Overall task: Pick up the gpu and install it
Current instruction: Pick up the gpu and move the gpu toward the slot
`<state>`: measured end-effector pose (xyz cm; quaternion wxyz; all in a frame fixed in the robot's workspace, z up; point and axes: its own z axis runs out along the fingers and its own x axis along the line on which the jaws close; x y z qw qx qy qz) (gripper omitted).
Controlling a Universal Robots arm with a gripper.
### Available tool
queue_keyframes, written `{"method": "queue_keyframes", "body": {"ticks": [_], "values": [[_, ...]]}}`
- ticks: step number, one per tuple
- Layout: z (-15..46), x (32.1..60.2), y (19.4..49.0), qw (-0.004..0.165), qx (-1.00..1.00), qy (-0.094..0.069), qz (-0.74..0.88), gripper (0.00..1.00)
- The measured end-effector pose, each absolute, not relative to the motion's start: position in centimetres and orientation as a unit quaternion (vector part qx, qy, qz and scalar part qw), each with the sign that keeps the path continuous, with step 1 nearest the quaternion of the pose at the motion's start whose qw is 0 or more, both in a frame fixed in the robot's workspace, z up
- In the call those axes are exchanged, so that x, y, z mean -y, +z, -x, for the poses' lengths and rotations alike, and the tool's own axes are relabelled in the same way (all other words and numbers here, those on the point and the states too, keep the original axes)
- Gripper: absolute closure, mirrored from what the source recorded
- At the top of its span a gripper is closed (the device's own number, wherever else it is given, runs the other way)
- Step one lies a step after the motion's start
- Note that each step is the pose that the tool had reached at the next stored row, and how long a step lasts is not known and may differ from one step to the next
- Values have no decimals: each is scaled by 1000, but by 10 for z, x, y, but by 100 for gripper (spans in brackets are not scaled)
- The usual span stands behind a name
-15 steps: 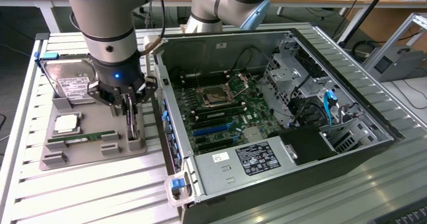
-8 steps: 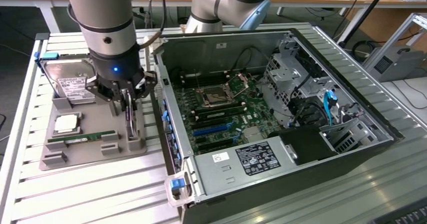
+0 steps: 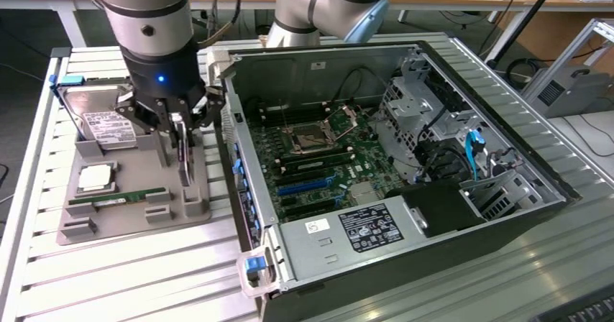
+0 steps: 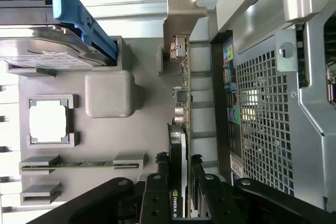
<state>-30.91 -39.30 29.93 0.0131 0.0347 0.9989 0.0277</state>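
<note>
The gpu (image 3: 185, 162) stands on edge over the grey holder tray (image 3: 129, 225), just to the exterior view's left of the open computer case (image 3: 317, 67). My gripper (image 3: 178, 126) comes straight down on the card's upper edge and is shut on it. In the wrist view the gpu (image 4: 177, 153) appears edge-on, with its silver bracket (image 4: 181, 17) at the far end. My gripper (image 4: 178, 187) has a black finger (image 4: 155, 195) on each face of the card. I cannot tell whether the card's lower edge still touches the tray.
On the tray lie a hard drive (image 3: 103, 124) with a blue frame, a CPU (image 3: 96, 178) and a narrow memory stick (image 3: 120, 198). The case's motherboard (image 3: 321, 167) faces up, with a power supply (image 3: 360, 228) at its near end. The case's perforated rear wall (image 4: 262, 119) runs close beside the card.
</note>
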Motion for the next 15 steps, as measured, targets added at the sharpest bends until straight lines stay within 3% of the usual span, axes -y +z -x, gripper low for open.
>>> {"method": "queue_keyframes", "body": {"ticks": [15], "values": [[309,393,375,13,-999,28,-35,73]]}}
